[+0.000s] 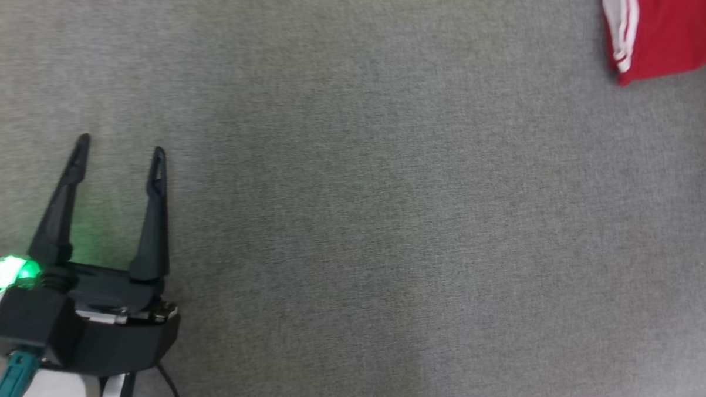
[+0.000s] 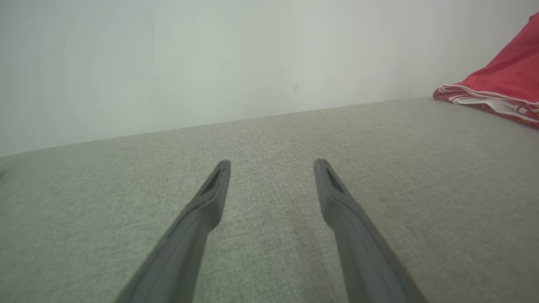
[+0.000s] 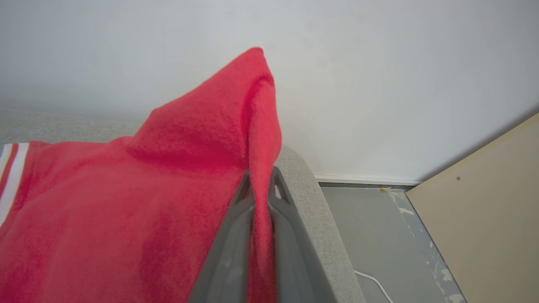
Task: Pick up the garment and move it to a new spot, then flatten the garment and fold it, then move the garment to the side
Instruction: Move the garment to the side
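the red garment [image 1: 670,33] lies at the far right of the grey fabric-covered counter [image 1: 352,222] in the head view, cut off by the top right corner there, with its white stripes [image 1: 620,25] along the edge that faces the middle of the counter. the left hand [image 1: 121,143] is at the lower left of that view, well apart from the garment, with a wide stretch of bare grey fabric between them. its two dark fingers stand spread wide with nothing between them, and a green light [image 1: 7,271] glows at its base. in the left wrist view the garment's striped hem rests on the counter at the far right, off to the side of the parted fingers, in front of a pale wall [image 2: 168,63].

the right hand [image 3: 262,181] is closed tight on a fold of the garment: the fingers pinch the red cloth between them, and the cloth rises in a peak above the fingertips while the rest drapes down to the left onto the counter. the pinched spot is near the counter's rounded edge. beyond that edge are a grey floor [image 3: 370,227], a white cable [image 3: 374,282] and a beige panel [image 3: 484,202].
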You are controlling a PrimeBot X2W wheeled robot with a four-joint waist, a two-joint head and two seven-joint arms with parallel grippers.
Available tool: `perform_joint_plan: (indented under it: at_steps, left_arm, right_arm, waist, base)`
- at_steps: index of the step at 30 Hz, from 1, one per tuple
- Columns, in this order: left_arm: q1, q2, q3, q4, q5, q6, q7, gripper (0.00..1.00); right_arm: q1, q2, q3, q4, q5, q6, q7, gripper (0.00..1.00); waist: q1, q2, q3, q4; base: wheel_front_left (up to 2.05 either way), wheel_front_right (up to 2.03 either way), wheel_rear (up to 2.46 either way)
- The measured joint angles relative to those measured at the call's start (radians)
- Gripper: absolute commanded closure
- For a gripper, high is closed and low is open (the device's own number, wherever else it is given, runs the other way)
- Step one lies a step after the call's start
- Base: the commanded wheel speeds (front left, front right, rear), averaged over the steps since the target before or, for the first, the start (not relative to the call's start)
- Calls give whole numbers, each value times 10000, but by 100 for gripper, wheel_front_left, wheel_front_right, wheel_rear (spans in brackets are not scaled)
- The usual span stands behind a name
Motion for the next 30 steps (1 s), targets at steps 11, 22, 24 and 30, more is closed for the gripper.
perform_joint_plan:
  at_steps: [11,22,24,30]
  left_arm:
    - [217,209,117,-759,4,123,299,0]
    - [225,318,148,-878,-23,205,389,0]
    - [225,313,119,-861,-23,247,389,0]
    - [313,155,33,-466,-148,362,196,0]
  right_arm:
    - [-592,-401,140,222,-36,0,-69,100]
    - [-781,-320,123,345,-234,0,-424,0]
    - [-803,-307,58,351,-384,0,-566,0]
    - [-800,-69,123,17,-531,0,-1145,0]
  waist:
    - [-1,-1,403,-401]
    - [-1,-2,530,-545]
    - [-1,-2,497,-537]
    - [-1,-2,158,-455]
  base:
    - [0,0,0]
    - [0,0,0]
    - [0,0,0]
    - [0,0,0]
